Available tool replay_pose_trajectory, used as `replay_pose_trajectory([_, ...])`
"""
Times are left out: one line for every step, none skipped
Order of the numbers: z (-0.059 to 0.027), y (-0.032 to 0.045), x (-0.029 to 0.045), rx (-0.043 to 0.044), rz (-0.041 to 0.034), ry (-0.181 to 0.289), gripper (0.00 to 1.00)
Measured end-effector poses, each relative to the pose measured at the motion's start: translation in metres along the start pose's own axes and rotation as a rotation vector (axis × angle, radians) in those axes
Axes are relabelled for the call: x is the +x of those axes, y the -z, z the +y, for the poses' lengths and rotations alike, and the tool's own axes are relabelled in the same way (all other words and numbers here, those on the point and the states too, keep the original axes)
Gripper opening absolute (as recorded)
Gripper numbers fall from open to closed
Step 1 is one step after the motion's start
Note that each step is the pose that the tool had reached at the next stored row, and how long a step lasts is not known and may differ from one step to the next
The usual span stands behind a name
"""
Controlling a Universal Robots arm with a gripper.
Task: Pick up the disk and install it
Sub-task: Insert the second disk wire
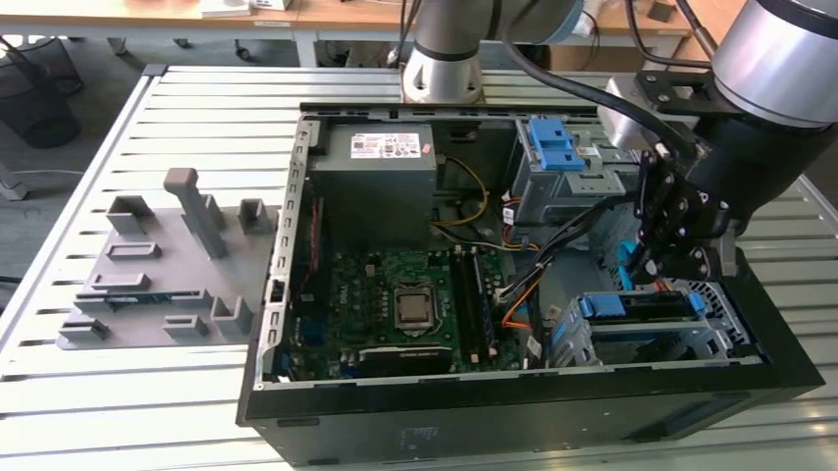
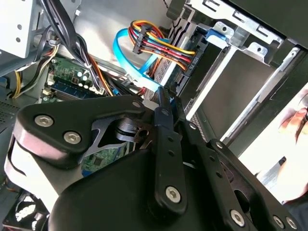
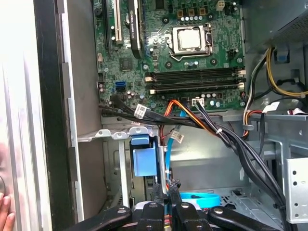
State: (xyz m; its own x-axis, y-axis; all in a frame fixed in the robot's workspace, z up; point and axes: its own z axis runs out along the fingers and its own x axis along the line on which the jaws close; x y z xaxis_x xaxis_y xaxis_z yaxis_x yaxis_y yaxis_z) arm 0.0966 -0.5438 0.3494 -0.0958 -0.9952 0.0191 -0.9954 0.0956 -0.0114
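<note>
The disk (image 1: 651,306) lies flat in the drive cage at the case's front corner on the exterior view's right, blue rails showing, its long axis across the cage. The tool (image 1: 654,278) hangs directly above it, just inside the open computer case (image 1: 392,432). Its fingers (image 2: 166,113) stand narrow, almost together, gripping the blue cable.

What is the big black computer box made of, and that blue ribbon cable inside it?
The computer box looks like painted sheet metal: thin, flat black walls with bare grey metal inside. The blue cable seems to be soft plastic, since it is glossy and curves freely. The look alone cannot make either one sure.
</note>
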Motion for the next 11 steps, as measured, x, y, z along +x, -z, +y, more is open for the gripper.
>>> replay_pose_trajectory([0.0000, -0.0010, 0.0008, -0.0001, 0.0000, 0.000, 0.16])
replay_pose_trajectory([-0.0002, -0.0019, 0.0017, -0.0001, 0.0000, 0.000, 0.16])
replay_pose_trajectory([-0.0003, -0.0030, 0.0025, -0.0001, -0.0002, 0.000, 0.16])
replay_pose_trajectory([-0.0003, -0.0040, 0.0029, -0.0001, -0.0005, 0.000, 0.16])
replay_pose_trajectory([-0.0004, -0.0044, 0.0029, -0.0001, -0.0003, 0.000, 0.16])
replay_pose_trajectory([-0.0006, -0.0043, 0.0029, -0.0001, -0.0001, 0.000, 0.16])
replay_pose_trajectory([-0.0006, -0.0043, 0.0029, -0.0001, 0.0000, 0.000, 0.16])
replay_pose_trajectory([-0.0006, -0.0043, 0.0029, -0.0001, 0.0000, 0.000, 0.16])
replay_pose_trajectory([-0.0006, -0.0044, 0.0030, -0.0001, -0.0001, 0.000, 0.16])
replay_pose_trajectory([-0.0006, -0.0045, 0.0030, -0.0001, 0.0000, 0.000, 0.16])
replay_pose_trajectory([-0.0010, -0.0049, 0.0031, -0.0002, -0.0002, 0.000, 0.16])
